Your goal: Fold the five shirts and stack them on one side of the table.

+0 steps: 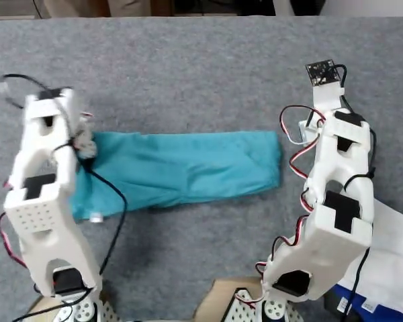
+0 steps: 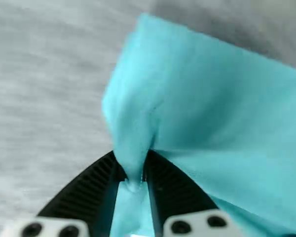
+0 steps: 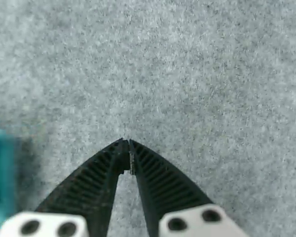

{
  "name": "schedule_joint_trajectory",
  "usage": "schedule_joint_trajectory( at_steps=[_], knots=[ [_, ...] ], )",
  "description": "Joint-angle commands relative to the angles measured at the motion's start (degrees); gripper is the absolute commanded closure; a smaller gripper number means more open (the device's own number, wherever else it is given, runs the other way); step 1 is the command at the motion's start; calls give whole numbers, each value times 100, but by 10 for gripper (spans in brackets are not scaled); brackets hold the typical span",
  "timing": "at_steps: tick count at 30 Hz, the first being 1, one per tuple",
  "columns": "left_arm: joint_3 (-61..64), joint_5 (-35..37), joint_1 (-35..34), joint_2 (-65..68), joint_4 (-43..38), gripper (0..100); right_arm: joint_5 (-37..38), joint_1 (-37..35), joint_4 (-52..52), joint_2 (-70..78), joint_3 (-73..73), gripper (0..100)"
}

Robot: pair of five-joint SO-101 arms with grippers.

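Note:
A teal shirt (image 1: 188, 168) lies folded into a long band across the middle of the grey table. My left gripper (image 2: 134, 170) is shut on the teal shirt (image 2: 212, 113), pinching a raised fold at its left end. In the high view the left arm (image 1: 50, 168) stands over that end and hides the grip. My right gripper (image 3: 127, 148) is shut with nothing in it, hovering over bare grey felt. The right arm (image 1: 336, 194) stands just right of the shirt's right end, and a sliver of the teal shirt (image 3: 0, 173) shows at the edge of its wrist view.
White cloth (image 1: 389, 248) with a blue piece (image 1: 363, 302) under it lies at the table's front right, beside the right arm's base. The grey felt table (image 1: 201, 67) stretches open behind the shirt.

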Motion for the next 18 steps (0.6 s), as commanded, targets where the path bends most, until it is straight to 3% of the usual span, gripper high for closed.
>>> schedule_joint_trajectory(
  at_steps=[1, 7, 12, 18],
  knots=[
    [-941, -281, -589, -110, 422, 982, -53, 101, -132, -66, -31, 994],
    [-1881, -448, -818, -101, 1204, 981, -53, 101, -273, -66, -4, 994],
    [-2127, -440, 0, -101, 1591, 981, -53, 101, -290, -66, -4, 994],
    [-2084, -229, 1486, -101, 1600, 981, -53, 101, -308, -48, 4, 994]
  ],
)
